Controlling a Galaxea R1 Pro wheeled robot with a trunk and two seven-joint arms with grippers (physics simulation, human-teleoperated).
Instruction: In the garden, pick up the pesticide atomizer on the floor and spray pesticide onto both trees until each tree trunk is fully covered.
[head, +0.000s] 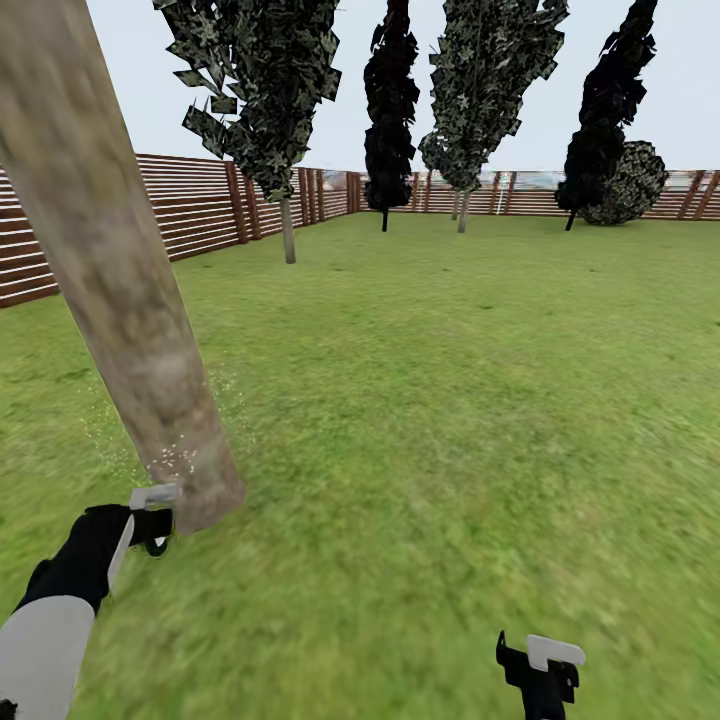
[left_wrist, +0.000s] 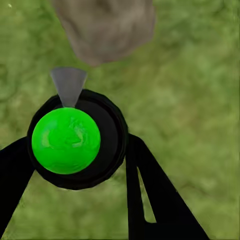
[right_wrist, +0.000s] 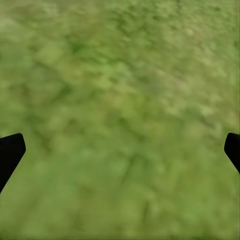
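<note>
- A thick trunk (head: 110, 280) leaned across the left of the head view, pale specks dotting its base and the grass (head: 420, 400) beside it.
- The left gripper (head: 152, 520) hung just beside the trunk's foot, its fingers (left_wrist: 145, 190) clamped on the atomizer (left_wrist: 75, 140), a dark round bottle with a green top in the left wrist view, a grey cone pointing at the trunk.
- A fence (head: 200, 205) ran behind, with more trees (head: 270, 90) before it.
- The right gripper (head: 540, 665) hung low over grass, fingers wide apart.
</note>
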